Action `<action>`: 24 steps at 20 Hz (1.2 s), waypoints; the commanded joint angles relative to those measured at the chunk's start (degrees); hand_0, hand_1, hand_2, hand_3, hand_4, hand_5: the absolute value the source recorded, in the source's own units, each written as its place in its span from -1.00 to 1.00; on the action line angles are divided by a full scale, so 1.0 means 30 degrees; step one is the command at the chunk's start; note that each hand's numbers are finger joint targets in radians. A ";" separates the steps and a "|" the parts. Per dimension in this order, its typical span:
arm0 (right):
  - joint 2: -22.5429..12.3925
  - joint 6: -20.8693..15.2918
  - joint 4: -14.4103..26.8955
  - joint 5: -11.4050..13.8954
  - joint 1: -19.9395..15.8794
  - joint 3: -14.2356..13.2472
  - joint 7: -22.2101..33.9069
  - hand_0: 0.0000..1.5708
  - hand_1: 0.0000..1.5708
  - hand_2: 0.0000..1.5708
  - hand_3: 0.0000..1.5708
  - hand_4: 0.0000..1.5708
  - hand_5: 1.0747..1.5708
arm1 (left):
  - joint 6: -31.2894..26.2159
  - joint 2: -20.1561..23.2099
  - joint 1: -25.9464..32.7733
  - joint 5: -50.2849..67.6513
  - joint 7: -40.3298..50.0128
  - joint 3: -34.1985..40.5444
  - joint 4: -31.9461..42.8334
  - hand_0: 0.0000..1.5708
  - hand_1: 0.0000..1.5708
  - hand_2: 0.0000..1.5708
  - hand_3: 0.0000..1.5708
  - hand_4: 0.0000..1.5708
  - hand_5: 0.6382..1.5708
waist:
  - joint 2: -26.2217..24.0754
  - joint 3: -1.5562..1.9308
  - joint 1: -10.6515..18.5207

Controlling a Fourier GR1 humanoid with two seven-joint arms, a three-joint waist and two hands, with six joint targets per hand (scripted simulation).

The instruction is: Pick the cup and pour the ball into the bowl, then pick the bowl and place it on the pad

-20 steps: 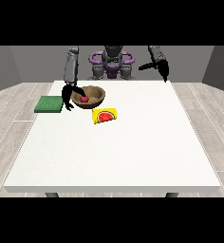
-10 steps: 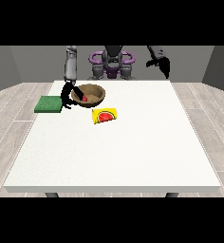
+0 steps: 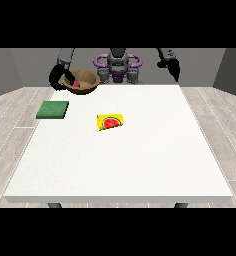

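Hand at the view's left [image 3: 57, 80] is mostly a dark shape against the bowl's left rim; its fingers curl round the rim of the brown bowl [image 3: 83, 82], grasping it, though how each finger lies is too small to make out. The bowl sits lifted, clear of the table top, at the table's far left edge, its mouth tipped a little toward the camera. Inside it, just beside the gripping fingers, a red ball [image 3: 76, 84] shows; only part of it is visible over the rim. The forearm above this hand comes down steeply from the shoulder at the top of the view. Hand at the view's right [image 3: 173, 68] hangs raised off the table's far right corner, well apart from every object, pointing downward; its fingers merge into one dark shape, so I cannot tell whether they are relaxed or curled. Green pad [image 3: 53, 110] lies flat on the white table [image 3: 140, 160], below and slightly left of the bowl-holding fingers, apart from them. Yellow cup [image 3: 110, 121] with a watermelon picture lies on its side near mid-table, to the right of the pad and well apart from both hands. The robot's torso is partly hidden behind the bowl and table edge.
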 commanded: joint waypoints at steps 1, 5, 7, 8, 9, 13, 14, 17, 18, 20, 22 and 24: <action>-0.0450 0.0808 -0.1237 -0.0101 0.0085 -0.0062 0.2599 1.00 1.00 1.00 -0.09 0.02 0.99 | 0.0231 -0.0118 0.0416 -0.0109 0.1006 -0.0150 -0.0808 -1.00 -1.00 -1.00 -1.00 0.27 0.65 | -0.0630 0.0073 -0.0060; -0.3792 0.2551 -0.0119 -0.1289 0.0739 -0.2370 -0.0218 1.00 1.00 1.00 -0.41 0.06 0.99 | -0.1071 0.0349 0.0614 0.0367 0.0814 -0.0285 -0.2122 -1.00 -1.00 -1.00 -1.00 0.29 0.69 | 0.1010 0.0084 0.1091; -0.2861 0.2557 -0.1807 -0.1337 0.0068 -0.1949 0.0752 1.00 1.00 1.00 -0.41 0.06 0.99 | -0.0311 0.0389 -0.0274 0.0190 -0.0707 0.0572 -0.0174 -1.00 -1.00 -1.00 -1.00 0.31 0.70 | 0.1834 0.0072 -0.0317; -0.3633 0.2406 -0.0495 -0.1616 -0.0919 -0.2830 0.0065 1.00 1.00 1.00 -0.41 0.06 0.99 | -0.0773 0.0265 -0.0913 0.0512 -0.0903 0.0353 -0.0987 -1.00 -1.00 -1.00 -1.00 0.34 0.71 | 0.3178 0.0078 0.0791; -0.4135 0.2700 0.0064 -0.1895 0.0045 -0.3454 -0.1118 1.00 1.00 1.00 -0.41 0.06 0.99 | -0.1026 0.0478 -0.0756 0.0783 0.0647 0.0283 -0.2303 -1.00 -1.00 -1.00 -1.00 0.40 0.74 | 0.2577 0.0084 0.1257; -0.5173 0.2687 0.0147 -0.1563 -0.0558 -0.3644 -0.0997 1.00 1.00 1.00 -1.00 0.13 1.00 | -0.2498 0.2008 -0.1130 0.2084 -0.0240 0.1831 -0.1825 -1.00 -1.00 -1.00 -1.00 0.64 0.87 | 0.3484 0.0078 0.1501; -0.5405 0.2737 0.0715 -0.1985 0.0349 -0.4254 -0.2147 1.00 1.00 1.00 -1.00 0.16 1.00 | -0.3767 0.3226 -0.0865 0.3039 -0.0193 0.2604 -0.2459 -1.00 -1.00 -1.00 -1.00 0.67 0.90 | 0.3531 0.0089 0.2389; -0.6092 0.3261 0.0558 -0.2524 0.0322 -0.4907 -0.2990 1.00 1.00 1.00 -1.00 0.10 1.00 | -0.5423 0.6230 -0.1960 0.5027 0.0036 0.5427 -0.1091 -1.00 -1.00 -1.00 -1.00 0.67 0.99 | 0.4656 0.0085 0.2066; -0.5905 0.3203 0.0651 -0.2932 0.0541 -0.5322 -0.3347 1.00 1.00 1.00 -1.00 0.10 1.00 | -0.6226 0.6720 -0.1103 0.5152 -0.1409 0.5810 -0.0661 -1.00 -1.00 -1.00 -1.00 0.65 1.00 | 0.5157 0.0077 0.2327; -0.6280 0.3082 0.0793 -0.2796 0.0091 -0.5485 -0.4294 1.00 1.00 1.00 -1.00 0.04 0.99 | -0.6815 0.7587 -0.1860 0.5907 -0.0892 0.6543 -0.0143 -1.00 -1.00 -1.00 -1.00 0.63 1.00 | 0.5877 0.0085 0.2395; -0.5733 0.2608 0.0415 -0.2756 -0.0649 -0.5258 -0.3620 1.00 1.00 1.00 -1.00 0.01 0.98 | -0.7419 0.8684 -0.2558 0.6349 -0.1355 0.7418 0.1288 -1.00 -1.00 -1.00 -1.00 0.61 1.00 | 0.6285 0.0072 0.1931; -0.5415 0.2635 0.1217 -0.3157 0.0111 -0.5831 -0.5337 1.00 1.00 1.00 -1.00 0.01 0.98 | -0.8034 0.8658 -0.1673 0.6408 -0.2218 0.7476 0.1160 -1.00 -1.00 -1.00 -1.00 0.56 0.99 | 0.6560 0.0081 0.2088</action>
